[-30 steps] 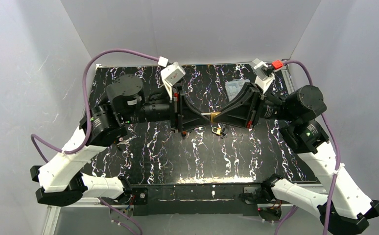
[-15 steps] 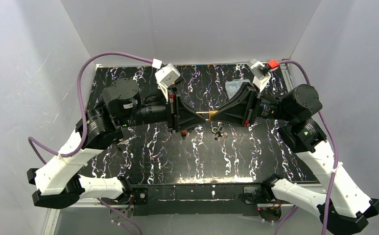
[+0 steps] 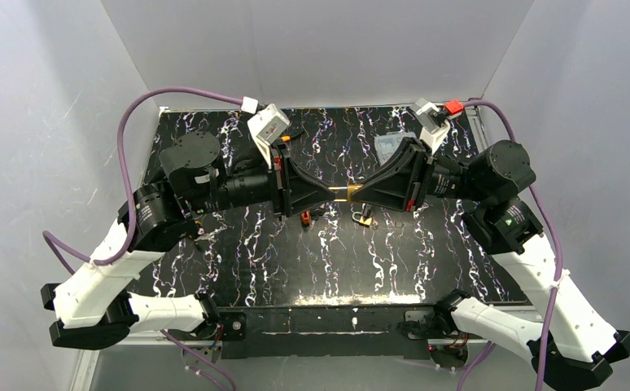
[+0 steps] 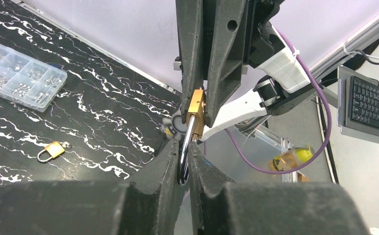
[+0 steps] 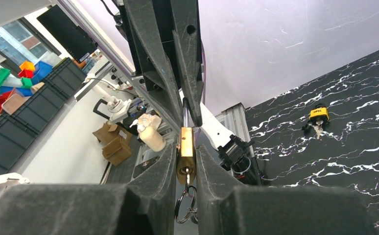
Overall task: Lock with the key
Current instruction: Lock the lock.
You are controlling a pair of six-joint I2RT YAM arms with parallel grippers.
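Observation:
A brass padlock (image 3: 342,193) hangs in the air between my two grippers above the middle of the table. My left gripper (image 3: 329,194) is shut on its steel shackle (image 4: 186,149). My right gripper (image 3: 353,194) is shut on its brass body (image 5: 185,147). In the left wrist view my left gripper (image 4: 186,147) pinches the shackle while the body (image 4: 196,105) sits between the right gripper's fingers. In the right wrist view my right gripper (image 5: 185,149) clamps the body. A key sits in the keyhole, and its key ring (image 5: 186,205) hangs below.
A second brass padlock (image 3: 365,218) lies on the black marbled table (image 3: 238,261) just below the grippers and shows in the left wrist view (image 4: 52,151). A small red padlock with keys (image 5: 317,113) lies nearby. A clear compartment box (image 3: 393,145) sits far right.
The left arm has drawn back to the left and the right gripper has followed, so the held padlock has shifted a little left. Both grips are unchanged.

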